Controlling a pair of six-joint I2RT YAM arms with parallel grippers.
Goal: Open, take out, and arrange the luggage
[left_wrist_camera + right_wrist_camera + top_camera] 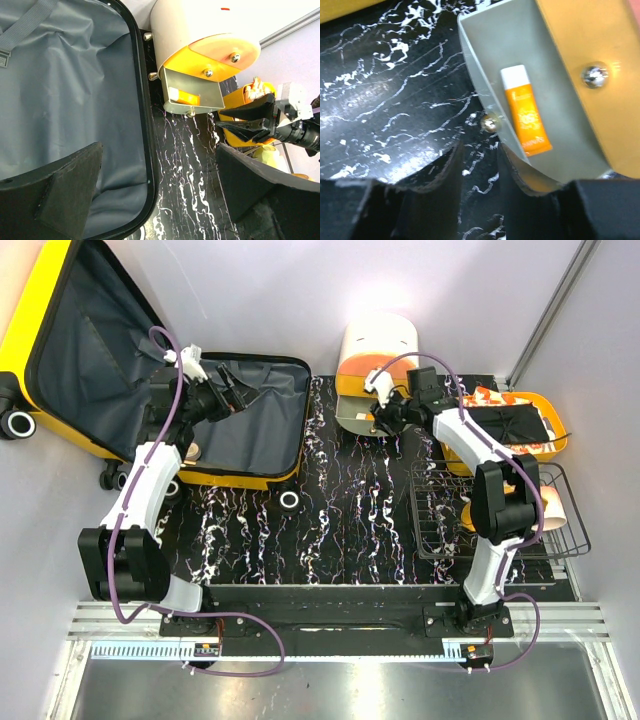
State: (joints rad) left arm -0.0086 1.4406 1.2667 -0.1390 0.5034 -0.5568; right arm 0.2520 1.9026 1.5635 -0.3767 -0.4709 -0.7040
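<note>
Yellow luggage (255, 425) open, left jaws wide above lining (65, 100), right jaws narrow beside tray (490, 55) with orange tube (526, 111)

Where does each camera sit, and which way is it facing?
Top external: above and behind the bases, looking down at the table, the open suitcase and a cream box; both arms show.
Left wrist: over the suitcase lining, facing the box and the right gripper; its own fingers show, spread.
Right wrist: close to the box's metal tray, which holds an orange tube; its own fingers show below.
Shared: all three see the box; both wrist views see the tube.
</note>
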